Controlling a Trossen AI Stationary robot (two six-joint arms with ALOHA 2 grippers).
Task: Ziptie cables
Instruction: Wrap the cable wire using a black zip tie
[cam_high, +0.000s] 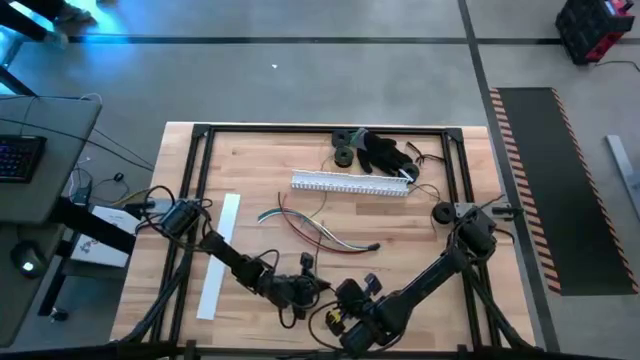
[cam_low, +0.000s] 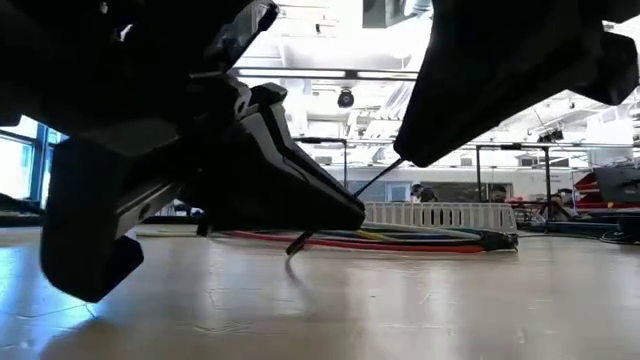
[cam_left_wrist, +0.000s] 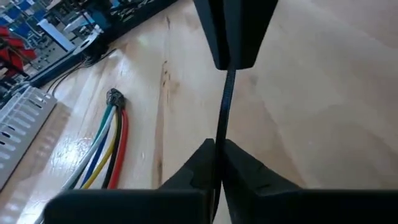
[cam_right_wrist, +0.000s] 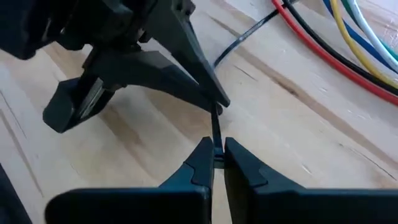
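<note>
High view: the cables (cam_high: 318, 228) lie loose mid-bench, beyond both sets of jaws; left gripper (cam_high: 300, 290) and right gripper (cam_high: 345, 300) meet near the front edge of the bench (cam_high: 420, 250).
Low view: cables flat before the white duct (cam_low: 440, 216) — light and limp, I judge; best taken near the bound end.
Left wrist view: left jaws clenched on a thin zip tie (cam_left_wrist: 222, 106).
Right wrist view: right jaws clenched on the same tie (stiff, slippery, likely) — open wood all round.
</note>
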